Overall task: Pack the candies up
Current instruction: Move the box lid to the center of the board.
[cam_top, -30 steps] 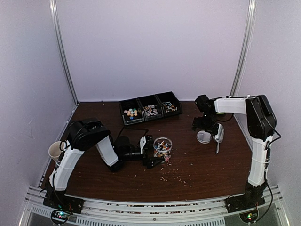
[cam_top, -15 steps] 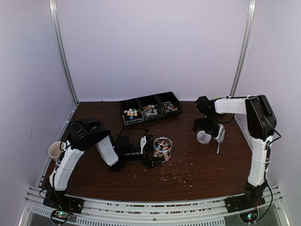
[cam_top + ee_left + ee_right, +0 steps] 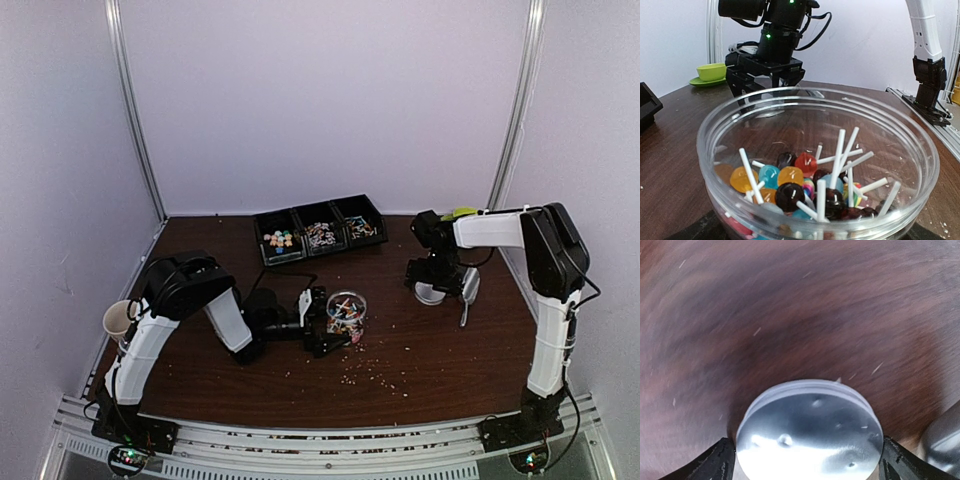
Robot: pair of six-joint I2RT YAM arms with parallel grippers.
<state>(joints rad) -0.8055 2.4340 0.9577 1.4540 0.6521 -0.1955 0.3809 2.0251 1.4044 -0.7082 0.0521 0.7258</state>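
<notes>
Since the earlier frames the right arm has swung slightly toward the counter's front edge, taking the right claw (image 3: pixel 807 461) with it. Dark wooden counter (image 3: pixel 450 360). Black three-part tray (image 3: pixel 299 232), upper centre, each part holding some candies (image 3: pixel 279 240). Clear bowl (image 3: pixel 812 92), centre, more than half full of mixed-colour candies on white sticks. Left claw (image 3: pixel 325 322) flanks the bowl with its fingers wide open, not clamped on it. Right claw, spread wide, grips a round silver lid (image 3: pixel 810 425) by its edges, right of the bowl and well apart from it. The lid is sharp against a blurred counter, suggesting transport. Judged stage: filling largely done, and the bowl is not yet closed. Pale crumbs (image 3: pixel 370 372) lie scattered below the bowl.
</notes>
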